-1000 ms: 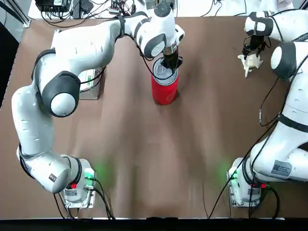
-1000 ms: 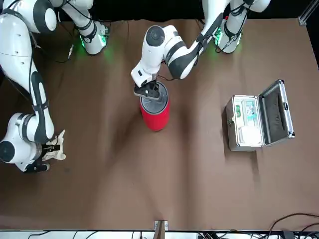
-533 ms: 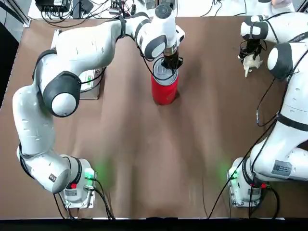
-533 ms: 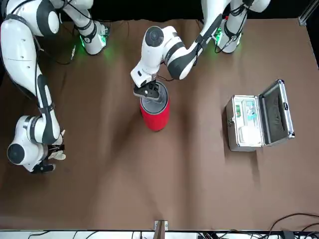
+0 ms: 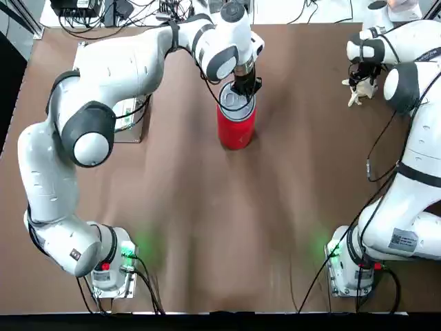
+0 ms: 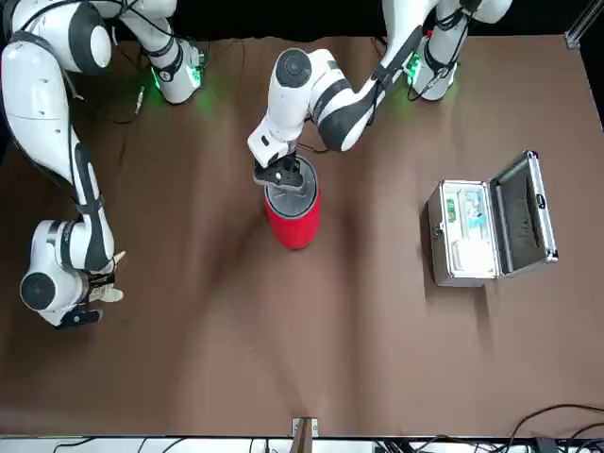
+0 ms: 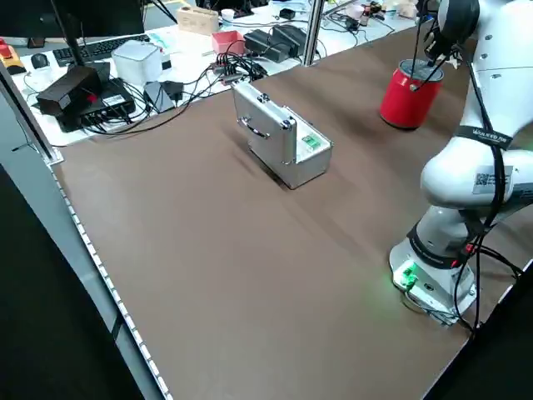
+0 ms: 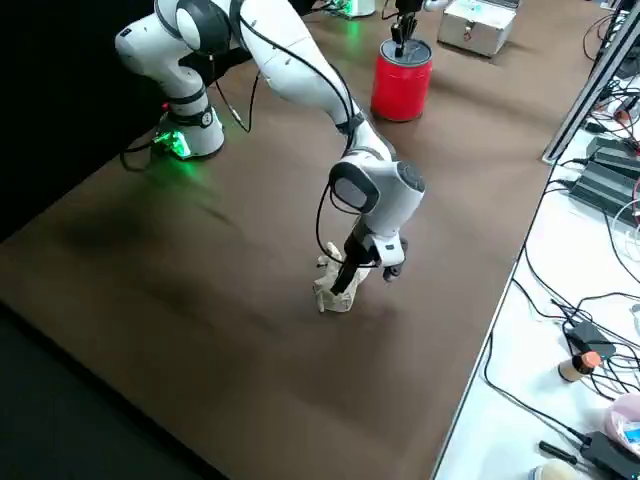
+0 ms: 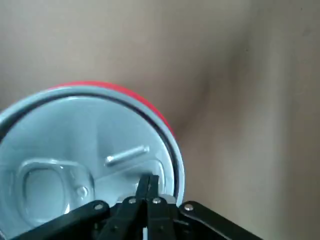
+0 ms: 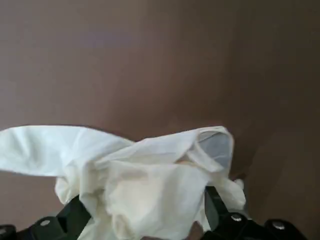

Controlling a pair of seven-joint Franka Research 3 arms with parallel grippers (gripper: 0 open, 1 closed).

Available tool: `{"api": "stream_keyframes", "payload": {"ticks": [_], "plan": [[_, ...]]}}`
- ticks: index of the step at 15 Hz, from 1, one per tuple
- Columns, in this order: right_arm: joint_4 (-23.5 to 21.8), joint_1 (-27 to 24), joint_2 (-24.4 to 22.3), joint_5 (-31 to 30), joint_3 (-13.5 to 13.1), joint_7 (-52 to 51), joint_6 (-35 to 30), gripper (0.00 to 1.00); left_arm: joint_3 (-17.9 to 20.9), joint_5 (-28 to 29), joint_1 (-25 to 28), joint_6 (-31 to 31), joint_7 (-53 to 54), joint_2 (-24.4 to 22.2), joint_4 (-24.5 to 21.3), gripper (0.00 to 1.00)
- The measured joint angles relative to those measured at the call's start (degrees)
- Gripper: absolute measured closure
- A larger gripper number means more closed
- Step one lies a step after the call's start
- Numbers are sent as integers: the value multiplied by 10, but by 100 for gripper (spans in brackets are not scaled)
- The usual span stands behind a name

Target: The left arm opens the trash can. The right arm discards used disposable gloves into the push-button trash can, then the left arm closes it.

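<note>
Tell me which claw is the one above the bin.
The left arm's claw: its closed fingers are over the silver-grey lid, while the right arm's claw has the gloves.

— What's sitting on the brown table [image 7: 250, 275]?
— A silver hinged case [image 7: 283, 137], its lid raised, as the front view shows.
— And the white surface [image 8: 500, 400] past the edge?
— Tangled black cables [image 8: 560, 310], black power adapters [image 8: 605, 185], and a small bottle with an orange cap [image 8: 580, 366].
— Anything else?
— A keyboard [image 7: 100, 48] and a red open box [image 7: 227, 42].
</note>
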Motion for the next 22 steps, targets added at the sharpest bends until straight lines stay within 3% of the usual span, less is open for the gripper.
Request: {"api": "stream_keyframes", "payload": {"ticks": [4,6,13,14,16,17,18,20,21,22], "plan": [[0,-14,5,-1,0,0,17,4,1,0,14,-17,-12,-12,15,98],[0,-14,7,-1,0,0,18,10,0,0,29,-39,-12,-29,21,94],[0,-15,15,-1,-1,2,26,18,-2,0,82,-131,-11,-85,22,35],[2,-16,15,-2,-2,3,26,25,-2,0,90,-141,-9,-91,22,34],[3,-16,15,-2,-2,4,27,27,-2,-5,111,-165,13,-101,22,31],[5,-17,15,-5,-3,5,27,36,-2,-11,123,-177,29,-107,22,30],[6,-17,15,-6,-4,5,27,44,-2,-16,136,-191,46,-113,22,22],[7,-18,15,-7,-5,5,27,49,-2,-20,159,-218,67,-125,23,6],[8,-19,15,-7,-6,6,27,57,-2,-21,170,-230,70,-132,23,0],[8,-19,15,-7,-6,6,27,57,-2,-22,180,-243,73,-139,23,0]]}}
